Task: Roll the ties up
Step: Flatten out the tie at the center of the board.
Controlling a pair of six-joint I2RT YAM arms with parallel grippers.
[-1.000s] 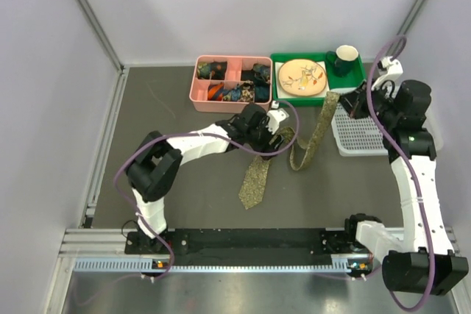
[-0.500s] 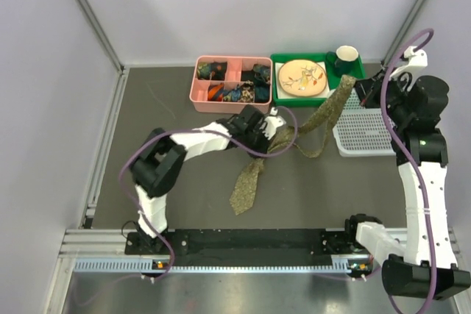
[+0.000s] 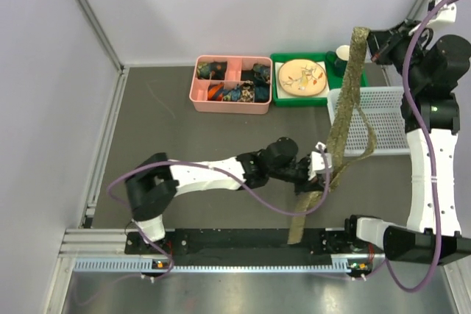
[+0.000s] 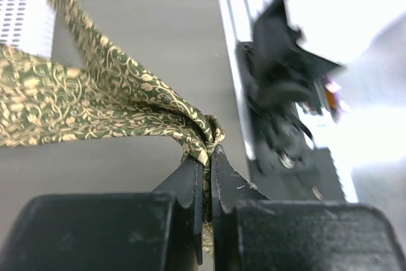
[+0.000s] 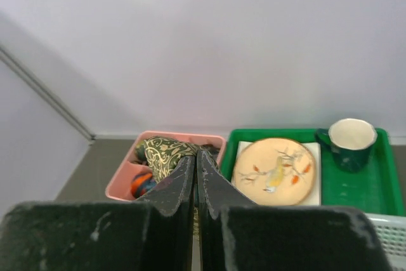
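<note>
The olive-tan patterned tie (image 3: pixel 346 108) hangs in the air between my two grippers. High at the back right, my right gripper (image 3: pixel 370 37) is shut on its narrow end. In the right wrist view, bunched fabric of the tie (image 5: pixel 158 153) sits at that gripper's tips (image 5: pixel 196 160). My left gripper (image 3: pixel 321 165) is low near the table's front middle and is shut on the tie further down. The left wrist view shows the tie (image 4: pixel 95 103) pinched at that gripper's tips (image 4: pixel 207 157). A slack loop droops to the right. The wide end dangles toward the front rail.
A pink divided box (image 3: pixel 200 101) holding rolled fabrics stands at the back. Beside it a green tray (image 3: pixel 280 101) carries a painted plate (image 3: pixel 302 77) and a green mug (image 3: pixel 342 55). A white mesh basket (image 3: pixel 383 119) lies at the right. The metal rail (image 3: pixel 221 244) runs along the front.
The left gripper has shut on the tie and carried it toward the front right. The right gripper has risen, lifting the narrow end higher.
</note>
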